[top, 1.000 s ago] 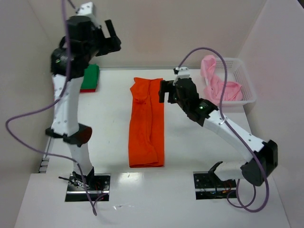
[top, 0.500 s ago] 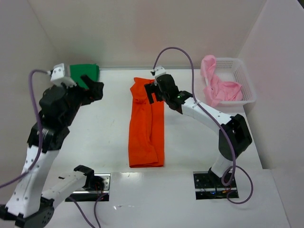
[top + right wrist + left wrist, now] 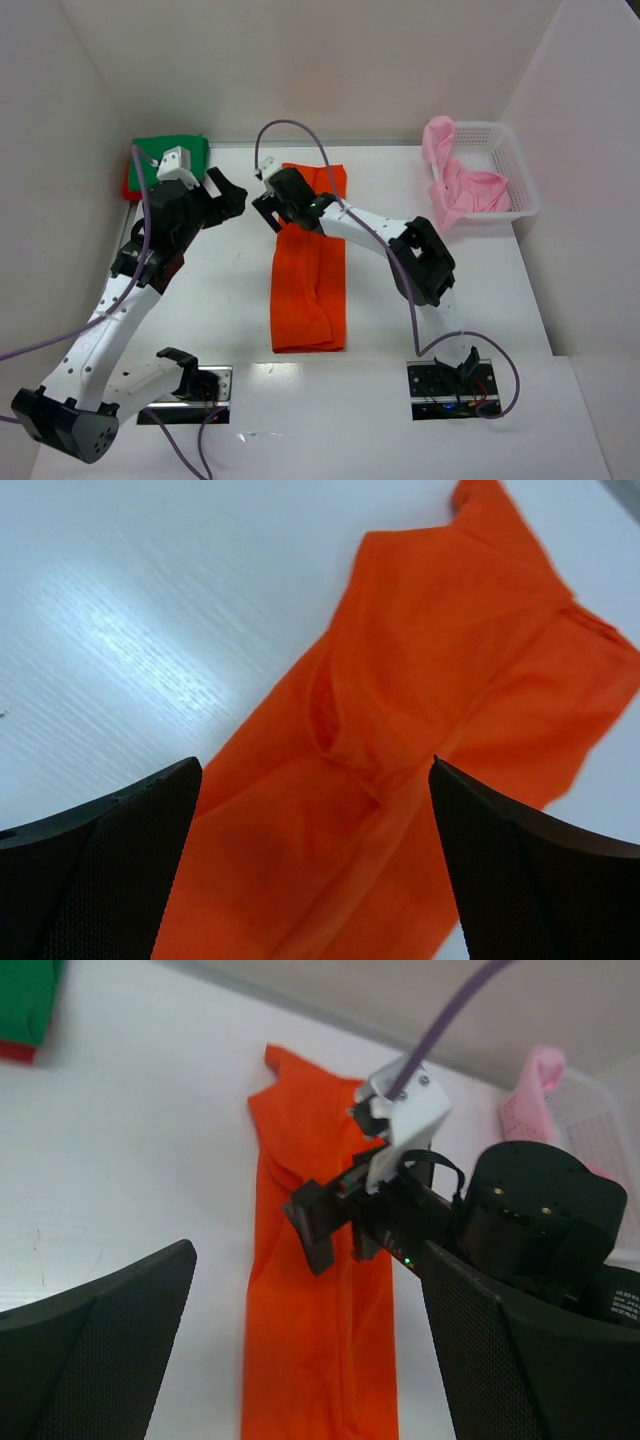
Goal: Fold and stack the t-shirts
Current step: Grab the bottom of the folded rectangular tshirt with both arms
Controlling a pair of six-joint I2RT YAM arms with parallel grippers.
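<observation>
The bright orange cloth t-shirt (image 3: 310, 285), a long strip running near-to-far on the white bench (image 3: 230, 300), has its far end under the spread, empty right pincer (image 3: 268, 211), the spread left pincer (image 3: 227, 191) just leftward.

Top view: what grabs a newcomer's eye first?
The bright orange t-shirt, folded into a long strip mid-table, with the right gripper open above its far end. The pink t-shirt spills from the white basket far right; the green t-shirt sits on a red t-shirt far left.
</observation>
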